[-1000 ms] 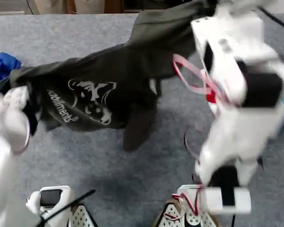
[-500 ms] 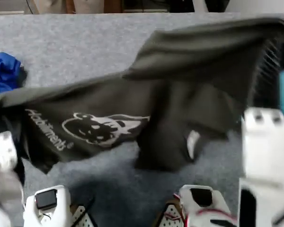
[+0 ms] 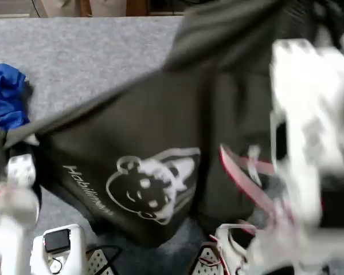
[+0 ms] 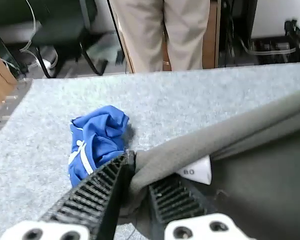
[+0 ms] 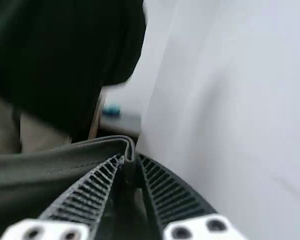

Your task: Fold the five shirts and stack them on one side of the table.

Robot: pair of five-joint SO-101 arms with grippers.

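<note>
Shirt [image 3: 160,132] of dark olive cloth hangs stretched between the two arms, spread wide over the middle and right of the grey tabletop [image 3: 92,51]. A white cartoon face with a line of lettering [image 3: 152,189] shows on its front, tilted. The left tool [image 4: 137,170] is clamped on a bunched edge of the olive shirt, with the ridged fingers [image 4: 97,192] pressed against the fold from both sides. A small white size tag [image 4: 195,170] sticks out of the cloth just beside that grip. From there the edge runs taut, up and away toward the other arm. The right tool [image 5: 131,160] is closed on a stitched hem of the same shirt, and the cloth passes between its toothed fingers [image 5: 167,187]. From above, the left arm [image 3: 14,200] stands at the near left of the tabletop. The right arm [image 3: 309,149] is raised high at the right and appears as a white blur. Whether the shirt's lower edge touches the tabletop cannot be told. A crumpled blue shirt [image 3: 6,94] lies on the tabletop at the far left, near the left tool but apart from it.
</note>
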